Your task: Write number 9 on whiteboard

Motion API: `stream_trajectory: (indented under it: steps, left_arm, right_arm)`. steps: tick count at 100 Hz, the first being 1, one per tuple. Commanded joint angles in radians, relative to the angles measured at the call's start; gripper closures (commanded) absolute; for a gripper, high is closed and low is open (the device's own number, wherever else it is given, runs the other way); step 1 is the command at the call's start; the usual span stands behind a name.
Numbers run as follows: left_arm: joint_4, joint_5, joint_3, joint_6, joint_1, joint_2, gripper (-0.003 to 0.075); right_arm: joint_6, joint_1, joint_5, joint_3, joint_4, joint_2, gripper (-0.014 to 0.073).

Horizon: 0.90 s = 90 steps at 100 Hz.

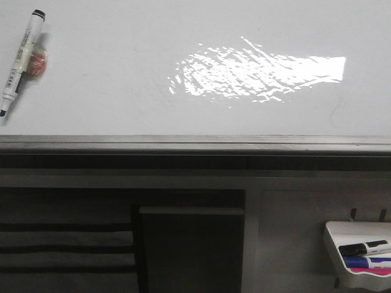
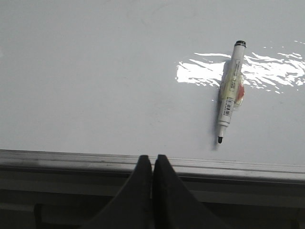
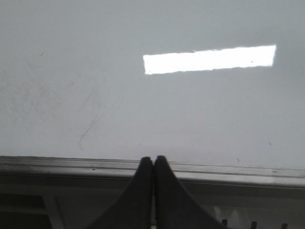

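On my left wrist camera I see the left gripper [image 2: 152,164] with its two dark fingers pressed together, nothing between them, and it hangs just over the grey metal edge strip [image 2: 71,159] of the whiteboard [image 2: 95,81]. On my right wrist camera the right gripper [image 3: 153,164] looks the same: the jaws are closed against each other and empty, also above the edge strip. Neither gripper appears in the front camera. Beyond the left gripper, on the whiteboard surface, lies a marker [image 2: 229,93] with white body; its cap is off, the dark tip points toward the edge strip and the black end points away from it. A small reddish thing [image 2: 240,91] is attached at the side of the marker body, I cannot tell what it is. In the front view the marker [image 1: 21,61] lies at the far left part of the whiteboard [image 1: 122,67], well apart from the bright glare patch [image 1: 256,74] in the middle. I cannot find a clear black number 9 on the whiteboard; beyond the right gripper there are only faint grey curved traces [image 3: 93,124] near the edge strip, too weak to read. Below the edge strip, at the right side, a small white tray [image 1: 342,244] holds some markers [image 1: 365,255], black, blue and pink.
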State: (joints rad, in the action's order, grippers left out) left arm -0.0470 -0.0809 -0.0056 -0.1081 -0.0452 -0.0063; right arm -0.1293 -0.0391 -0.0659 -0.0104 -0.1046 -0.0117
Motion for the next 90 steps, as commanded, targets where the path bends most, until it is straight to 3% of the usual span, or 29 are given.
stream_trajectory:
  steps: [1, 70, 90]
  left_arm:
    - [0.008, 0.081, 0.03, -0.003, 0.001, -0.026, 0.0741]
    - [0.008, 0.081, 0.03, -0.003, 0.001, -0.026, 0.0741]
    - [0.008, 0.095, 0.03, -0.003, 0.001, -0.026, 0.0741]
  right_arm:
    - [0.006, 0.006, 0.073, -0.029, -0.004, -0.017, 0.0666]
    - [0.006, 0.006, 0.073, -0.029, -0.004, -0.017, 0.0666]
    - [0.006, 0.006, 0.163, -0.029, -0.004, -0.017, 0.0666]
